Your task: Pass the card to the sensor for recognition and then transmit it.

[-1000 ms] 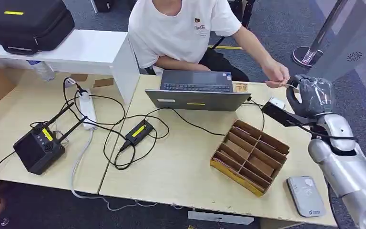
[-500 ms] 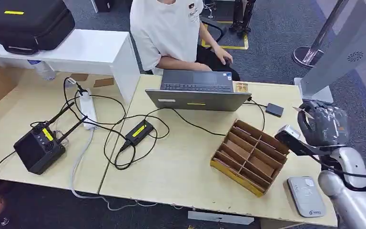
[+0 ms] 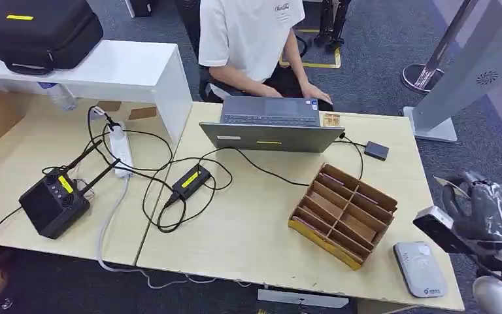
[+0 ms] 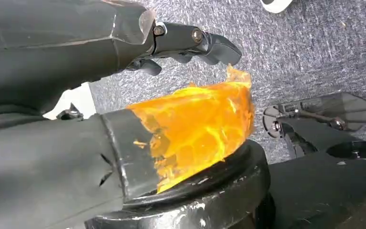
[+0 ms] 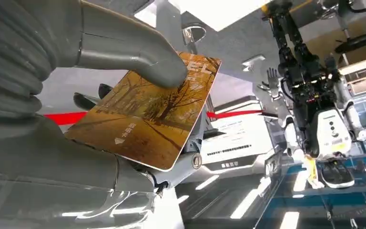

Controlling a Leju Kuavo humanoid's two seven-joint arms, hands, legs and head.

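Note:
My right hand [image 3: 487, 209] hangs past the table's right edge, above and a little right of the grey-white card sensor [image 3: 420, 268] lying at the front right corner. It pinches the card [image 3: 448, 186], of which a pale edge sticks up on the hand's left side. In the right wrist view the card [image 5: 147, 119] shows an autumn-tree print and sits between the thumb [image 5: 138, 52] and the fingers beneath it. My left hand [image 4: 195, 43] hangs over grey carpet, fingers stretched out with nothing in them.
A cardboard divider box [image 3: 343, 212] lies left of the sensor. Behind it are an open laptop [image 3: 271, 124], a small black box [image 3: 376, 150] and a seated person [image 3: 251, 33]. Cables, a power strip [image 3: 121, 147] and a black controller [image 3: 52, 203] cover the left table. A grey stand [image 3: 457, 72] rises at far right.
My right hand has carried the card from the person's hand at the table's far right edge back and down toward the sensor. The person has drawn the hand back to the laptop.

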